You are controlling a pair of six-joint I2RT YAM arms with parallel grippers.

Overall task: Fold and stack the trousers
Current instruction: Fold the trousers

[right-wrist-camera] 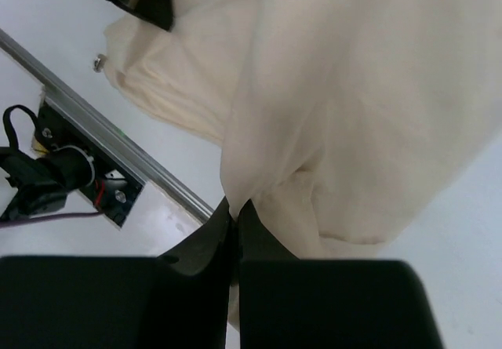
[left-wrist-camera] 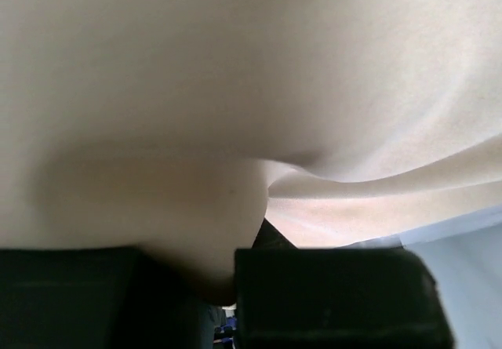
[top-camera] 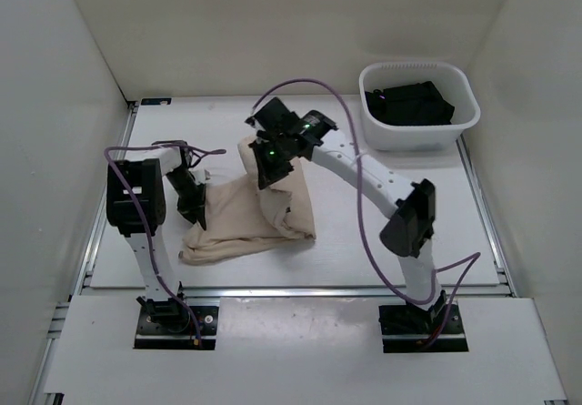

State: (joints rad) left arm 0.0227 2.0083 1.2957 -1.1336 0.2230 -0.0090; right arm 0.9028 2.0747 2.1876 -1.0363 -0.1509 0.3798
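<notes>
The beige trousers [top-camera: 244, 216] lie bunched in the middle of the table, with their far part lifted. My right gripper [top-camera: 270, 170] is shut on a pinched fold of the cloth and holds it up. In the right wrist view the fingertips meet on that fold [right-wrist-camera: 234, 206] and the trousers [right-wrist-camera: 345, 90] hang below. My left gripper [top-camera: 193, 207] is at the trousers' left edge. In the left wrist view the trousers [left-wrist-camera: 235, 90] fill the frame. Cloth runs down between the dark fingers [left-wrist-camera: 314, 286] and hides their tips.
A white basket [top-camera: 459, 121] holding dark clothes [top-camera: 409, 103] stands at the back right. A metal rail [right-wrist-camera: 118, 141] runs along the table's edge. White walls enclose the table on three sides.
</notes>
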